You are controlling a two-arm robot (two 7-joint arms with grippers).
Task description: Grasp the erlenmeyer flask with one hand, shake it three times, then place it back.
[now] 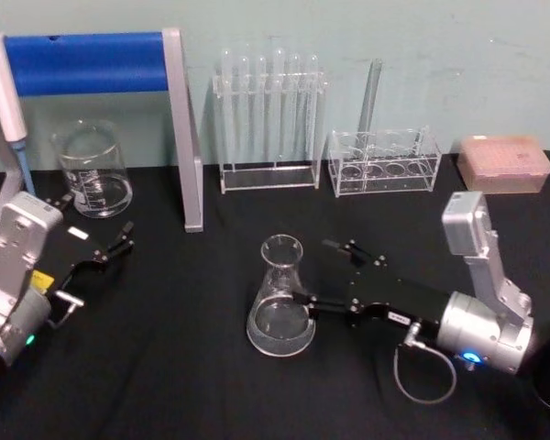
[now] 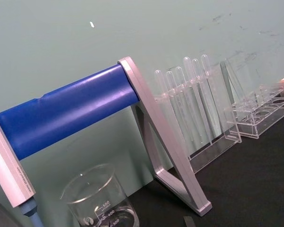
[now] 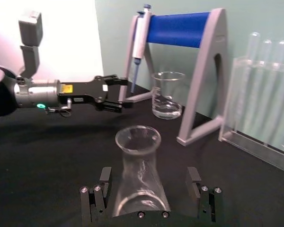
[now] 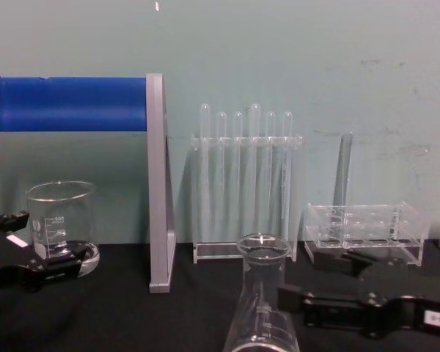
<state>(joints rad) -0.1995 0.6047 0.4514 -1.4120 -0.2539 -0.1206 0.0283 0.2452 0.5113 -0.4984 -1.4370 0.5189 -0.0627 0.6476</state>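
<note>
The erlenmeyer flask stands upright on the black table near its middle, clear glass with a wide base and flared rim. My right gripper reaches in from the right and is open. In the right wrist view the flask sits between its two fingers, with a gap on each side. The chest view shows the flask low in the centre with the right gripper beside it. My left gripper hovers open at the table's left, away from the flask.
A glass beaker stands at the back left under a blue-barred pipette stand holding a pipette. A test tube rack, a low acrylic rack and a pink tip box line the back.
</note>
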